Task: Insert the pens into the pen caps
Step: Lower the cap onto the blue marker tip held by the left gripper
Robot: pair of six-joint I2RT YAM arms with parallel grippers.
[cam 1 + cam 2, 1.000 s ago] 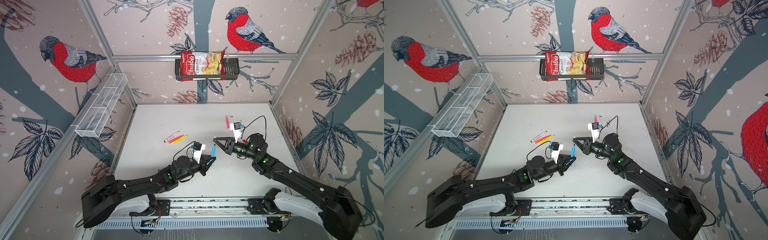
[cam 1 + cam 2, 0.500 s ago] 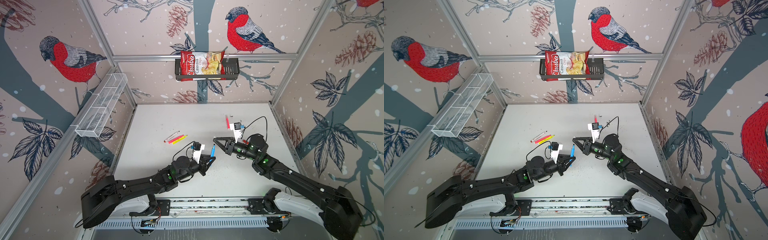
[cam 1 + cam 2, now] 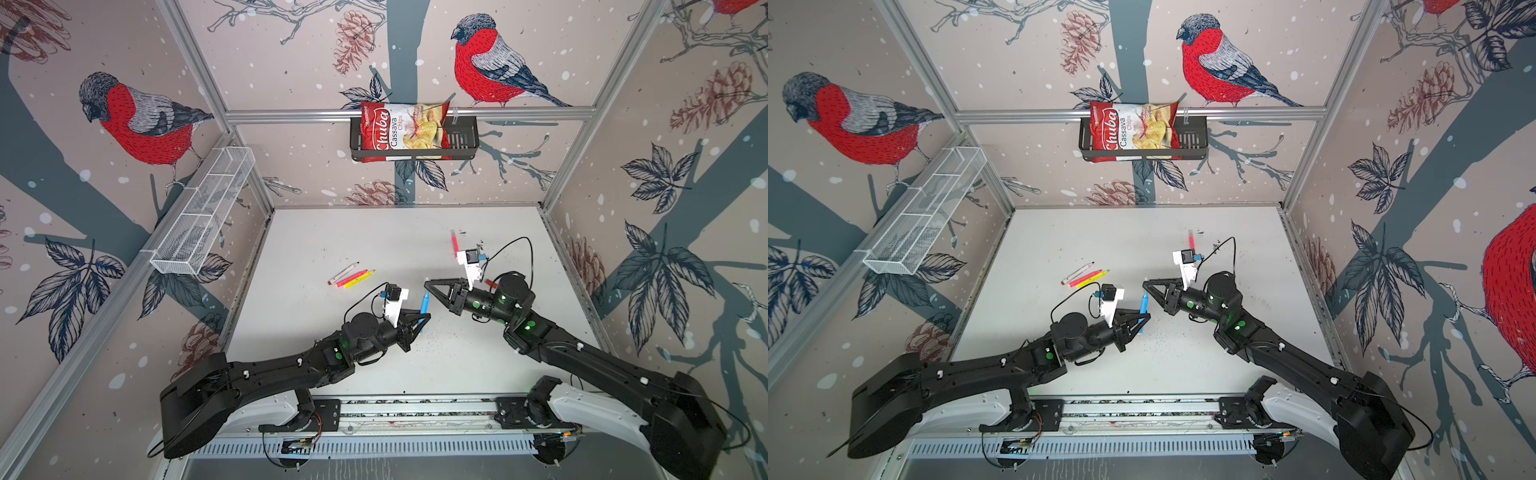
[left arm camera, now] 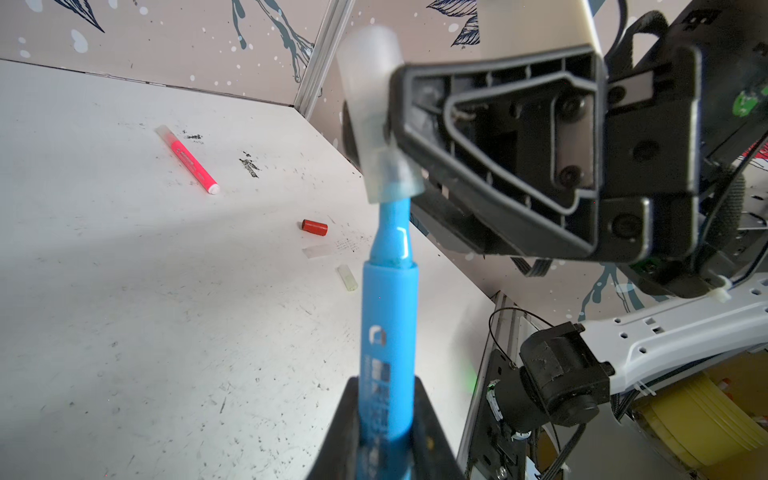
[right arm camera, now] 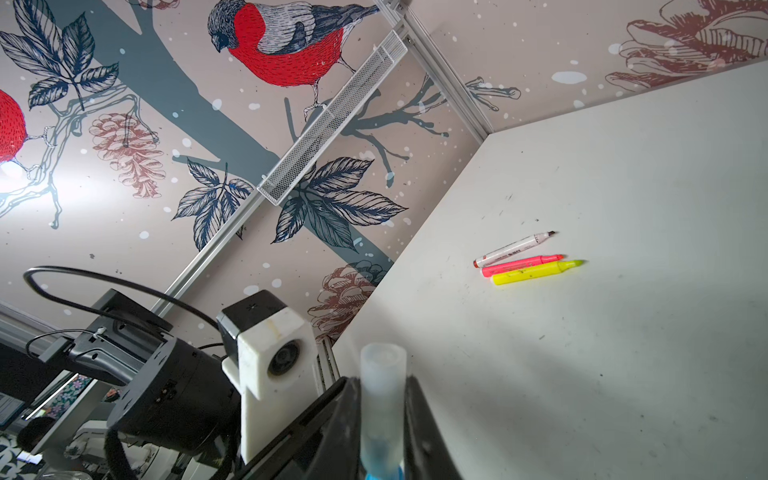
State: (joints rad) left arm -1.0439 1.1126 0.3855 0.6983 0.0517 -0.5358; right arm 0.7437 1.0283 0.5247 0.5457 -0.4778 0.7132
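The slim bright-blue plastic marker (image 4: 388, 332) is held over the white tabletop (image 4: 145, 332) between the two arms. The left gripper (image 4: 386, 388) pinches its lower barrel, with its jaws pressed on it. The marker's narrower blue neck points into the translucent whitish plastic cap tube (image 4: 363, 62), and the tip sits just inside the cap's wider mouth. The right gripper (image 4: 370, 124) clamps this cap from both sides. On the table a white-barrelled marker (image 5: 513, 248), a pink marker (image 5: 521, 264) and a yellow marker (image 5: 536, 272) lie side by side, all uncapped. A small solid red cap (image 4: 314, 227) lies apart.
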